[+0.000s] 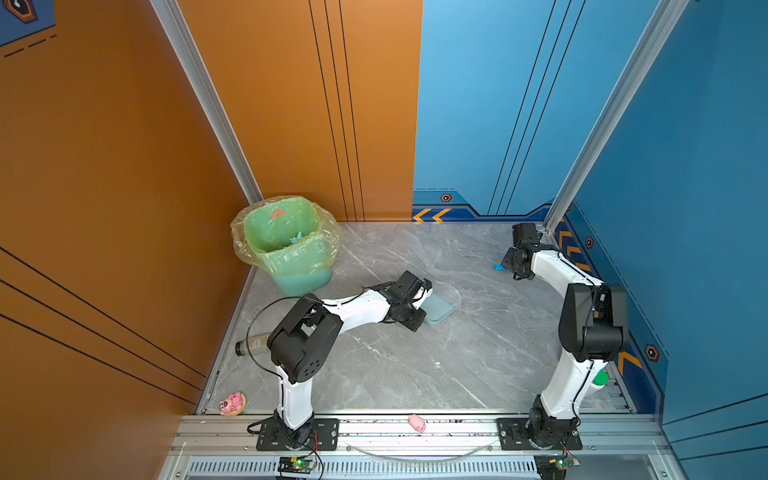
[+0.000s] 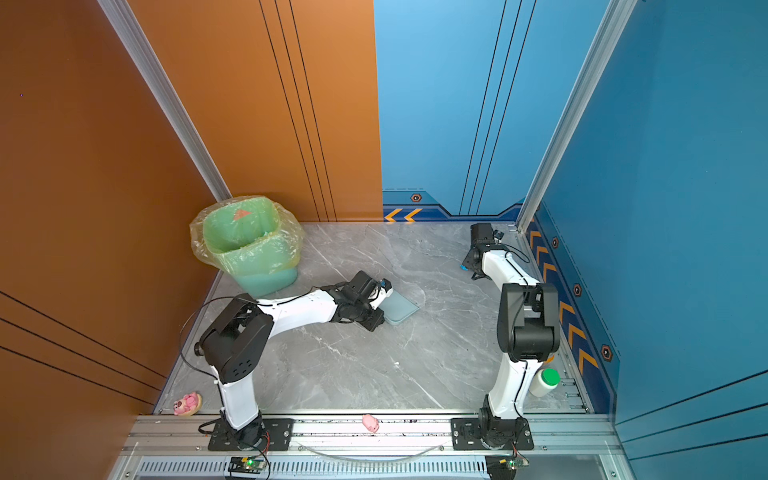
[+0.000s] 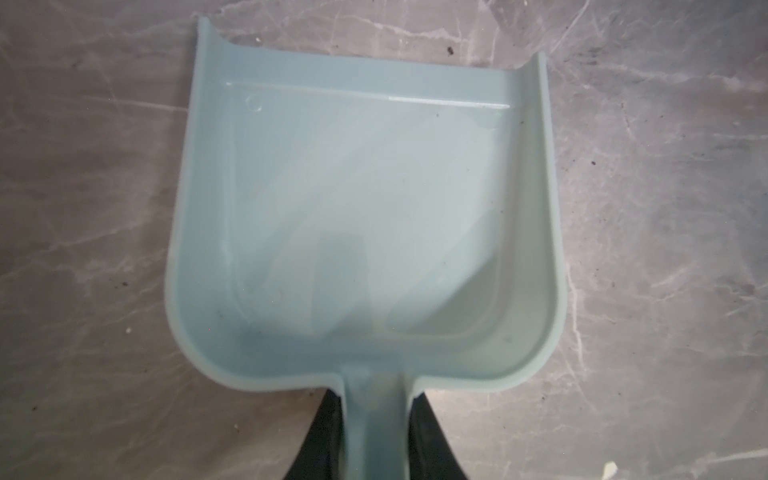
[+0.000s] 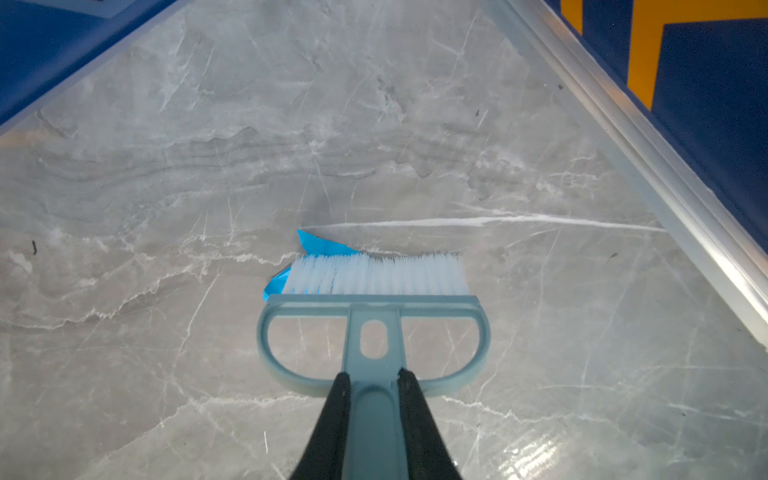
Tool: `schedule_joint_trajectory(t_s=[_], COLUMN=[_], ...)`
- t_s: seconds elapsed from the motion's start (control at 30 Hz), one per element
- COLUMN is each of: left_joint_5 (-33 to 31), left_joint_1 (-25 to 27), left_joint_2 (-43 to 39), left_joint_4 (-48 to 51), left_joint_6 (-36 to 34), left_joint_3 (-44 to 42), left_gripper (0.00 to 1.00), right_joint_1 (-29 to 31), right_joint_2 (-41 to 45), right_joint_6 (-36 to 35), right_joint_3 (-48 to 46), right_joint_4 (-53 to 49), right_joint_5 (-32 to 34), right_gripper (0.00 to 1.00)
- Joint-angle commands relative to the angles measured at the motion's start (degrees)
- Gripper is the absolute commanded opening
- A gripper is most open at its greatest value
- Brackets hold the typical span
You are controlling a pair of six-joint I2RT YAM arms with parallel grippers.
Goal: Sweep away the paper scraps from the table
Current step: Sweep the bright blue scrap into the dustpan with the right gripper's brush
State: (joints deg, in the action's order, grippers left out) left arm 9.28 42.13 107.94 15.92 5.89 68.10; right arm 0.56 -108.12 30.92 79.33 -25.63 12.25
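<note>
Facing rightward on the table, the dustpan is clamped by its handle in the left gripper. Well to its right, a blue paper scrap is touched by the bristles of the brush, which is clamped in the farther right gripper. With the side rail close beyond, room is judged open only leftward.
</note>
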Motion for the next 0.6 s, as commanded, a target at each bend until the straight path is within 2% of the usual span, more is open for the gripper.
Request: schedule_joint_trajectory(t_s=[0.0,0.37,0.57], left_joint_5=[0.4,0.1,0.5], left_joint_1=[0.6,0.7,0.8], left_joint_2=[1.3,3.1,3.7], left_joint_4=[2.1,4.2,4.2], left_joint_6=[-0.2,-0.8,-0.2], left_joint_3=[2.2,3.6,3.7], left_gripper=[0.0,0.0,0.0], right_joint_1=[2.5,14.9,16.7], right_joint_2=[1.4,12.4,18.0], right_joint_6=[-0.8,0.6,-1.8], right_joint_3=[-3.1,-13.2,-14.9], right_joint_4=[-3.5,-5.3,-5.6], right_joint_5=[-1.8,-11.4,-18.0], right_gripper=[0.0,0.0,0.0])
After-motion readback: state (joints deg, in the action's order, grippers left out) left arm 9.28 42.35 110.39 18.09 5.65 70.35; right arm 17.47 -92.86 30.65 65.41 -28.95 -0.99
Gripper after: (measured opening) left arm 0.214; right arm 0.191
